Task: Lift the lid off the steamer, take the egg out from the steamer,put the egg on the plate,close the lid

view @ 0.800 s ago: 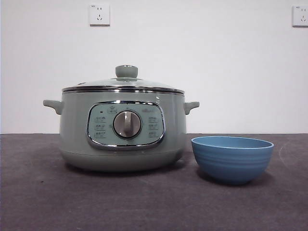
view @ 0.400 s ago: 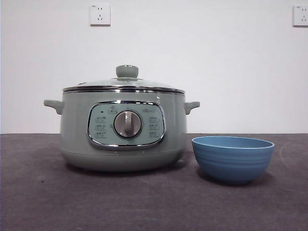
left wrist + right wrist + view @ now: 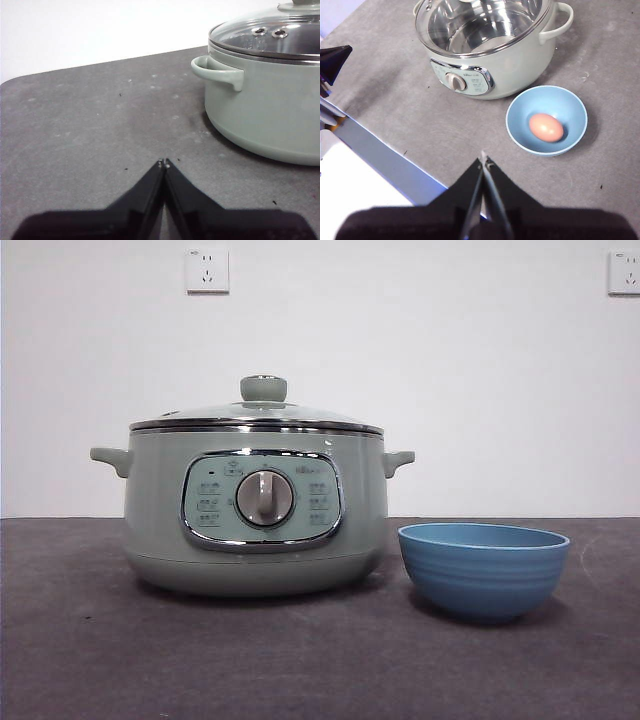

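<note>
Nothing's really moved since a second ago, clear glass lid with green knob (image 3: 263, 390) sits on the big sage-green steamer pot (image 3: 256, 510), brownish egg (image 3: 546, 127) lying in the ridged blue bowl (image 3: 546, 120) just beside it on the dark grey desk (image 3: 300, 660), left gripper (image 3: 164, 162) pinched together low near the pot's handle side, right gripper (image 3: 484, 159) closed too, up above the desk's front edge.

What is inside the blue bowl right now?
The right wrist view shows the egg lying in the bowl, nothing else with it. From the front, the bowl's wall hides the egg completely.
</note>
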Available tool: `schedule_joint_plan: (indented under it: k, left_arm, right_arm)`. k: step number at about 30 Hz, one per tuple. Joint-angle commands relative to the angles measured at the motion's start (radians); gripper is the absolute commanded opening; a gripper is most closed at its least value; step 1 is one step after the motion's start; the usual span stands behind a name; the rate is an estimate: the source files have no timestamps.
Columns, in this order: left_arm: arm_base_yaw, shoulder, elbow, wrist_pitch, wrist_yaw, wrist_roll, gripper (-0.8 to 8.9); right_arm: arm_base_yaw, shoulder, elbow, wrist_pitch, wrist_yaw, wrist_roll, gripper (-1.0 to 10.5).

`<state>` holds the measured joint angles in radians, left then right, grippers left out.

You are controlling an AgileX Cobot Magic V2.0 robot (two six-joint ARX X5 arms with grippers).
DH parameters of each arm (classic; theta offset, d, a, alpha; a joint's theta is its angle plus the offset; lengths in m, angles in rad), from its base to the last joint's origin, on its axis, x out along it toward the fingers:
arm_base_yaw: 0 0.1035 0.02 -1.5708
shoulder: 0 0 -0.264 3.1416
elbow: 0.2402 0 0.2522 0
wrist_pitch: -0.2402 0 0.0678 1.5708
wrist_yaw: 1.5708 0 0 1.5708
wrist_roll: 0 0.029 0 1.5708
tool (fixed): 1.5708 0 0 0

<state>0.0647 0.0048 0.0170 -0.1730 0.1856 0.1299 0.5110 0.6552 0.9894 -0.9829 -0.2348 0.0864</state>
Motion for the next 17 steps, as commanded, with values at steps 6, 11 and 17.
schedule_joint_plan:
  k: [6,11,17]
  left_arm:
    - [0.003,-0.003,-0.014,0.004,0.000,-0.007,-0.03]
    - [0.003,-0.003,-0.014,0.004,0.000,-0.007,-0.03]
    - [0.003,-0.003,-0.014,0.005,0.000,-0.007,-0.03]
  right_arm:
    - [-0.030,-0.023,-0.003,0.016,0.006,-0.045,0.0]
    - [-0.142,-0.137,-0.034,0.203,-0.002,-0.054,0.0]
    - [-0.317,-0.319,-0.275,0.463,0.005,-0.076,0.0]
